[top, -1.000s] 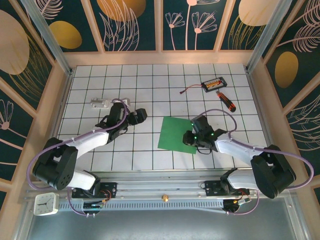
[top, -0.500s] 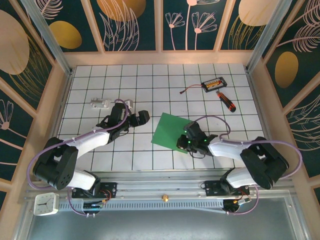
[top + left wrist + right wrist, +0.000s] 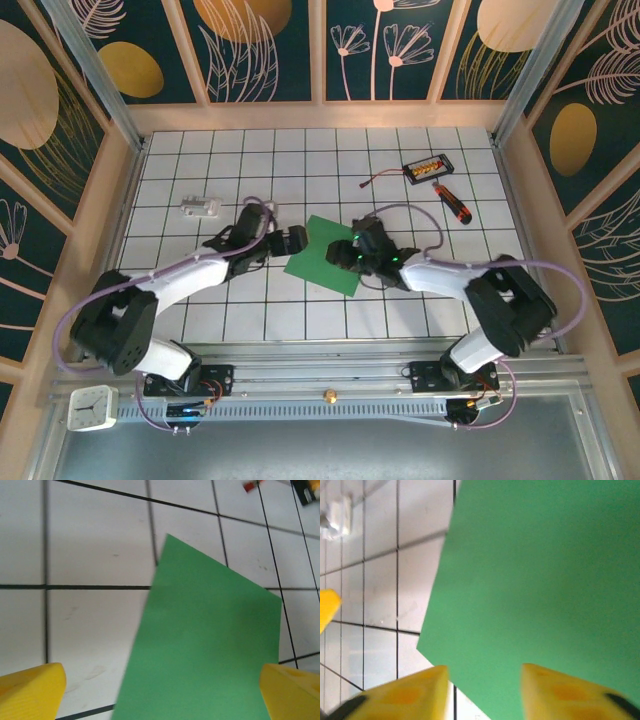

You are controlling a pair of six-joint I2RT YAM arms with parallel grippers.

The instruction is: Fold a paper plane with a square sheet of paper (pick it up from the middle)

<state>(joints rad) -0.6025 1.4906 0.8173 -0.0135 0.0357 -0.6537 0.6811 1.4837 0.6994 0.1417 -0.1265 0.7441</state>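
The square sheet of paper point(image 3: 322, 256) is bright green and lies flat and skewed on the tiled table, near its middle. My left gripper point(image 3: 292, 240) is at the sheet's left edge, open wide; in the left wrist view its yellow fingertips point(image 3: 31, 687) straddle the sheet point(image 3: 210, 645). My right gripper point(image 3: 352, 254) hovers over the sheet's right part. In the right wrist view its jaws stand apart, the yellow fingers point(image 3: 570, 692) just above the green sheet point(image 3: 540, 575), with nothing pinched between them. The gripper's midpoint point(image 3: 485, 695) sits over the sheet's middle.
A small black box with orange parts point(image 3: 429, 167) and a black-and-orange screwdriver point(image 3: 452, 202) lie at the back right. A white part point(image 3: 200, 208) rests at the back left. Wooden walls ring the table, and a small clock point(image 3: 90, 408) sits at the near left.
The sheet has slid left and turned, carried along by the right gripper, whose jaws have now opened. The left gripper has moved right to the sheet's left edge.
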